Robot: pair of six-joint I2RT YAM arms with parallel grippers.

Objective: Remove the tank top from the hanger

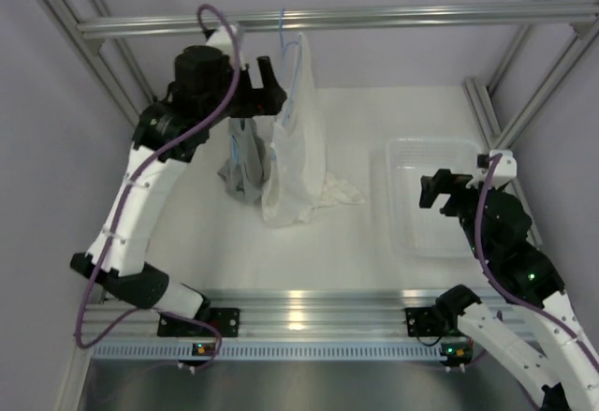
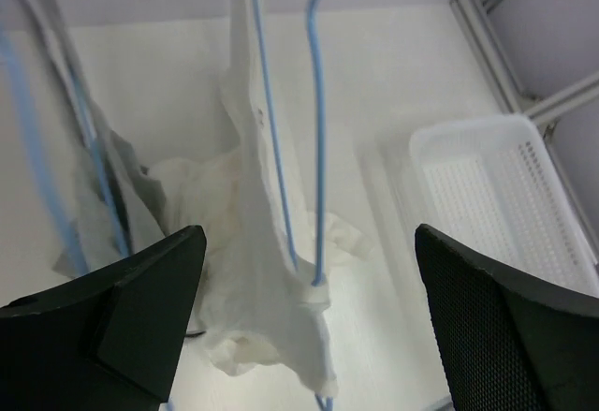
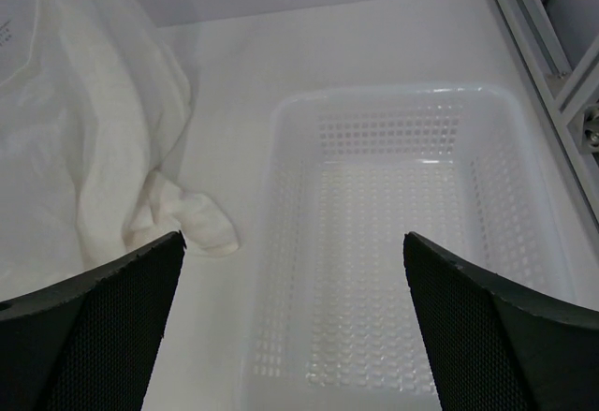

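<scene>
The white tank top (image 1: 298,139) is on the blue hanger (image 2: 315,149). The hanger hooks over the metal bar (image 1: 421,15) at the back, and the top hangs down from it. Its bottom end lies in a crumpled heap on the counter (image 1: 328,252).

The left fingers (image 1: 270,87) are up high, just beside the top on its left side. They are wide apart and hold nothing. In the left wrist view, the hanger's thin blue wires show in the gap between them.

A small grey top (image 1: 239,172) hangs on a second blue hanger (image 2: 45,177), just left of the white one.

The right fingers (image 1: 432,192) are well apart from the clothes, over a white basket (image 1: 412,154). They are spread wide too, with nothing in them.
</scene>
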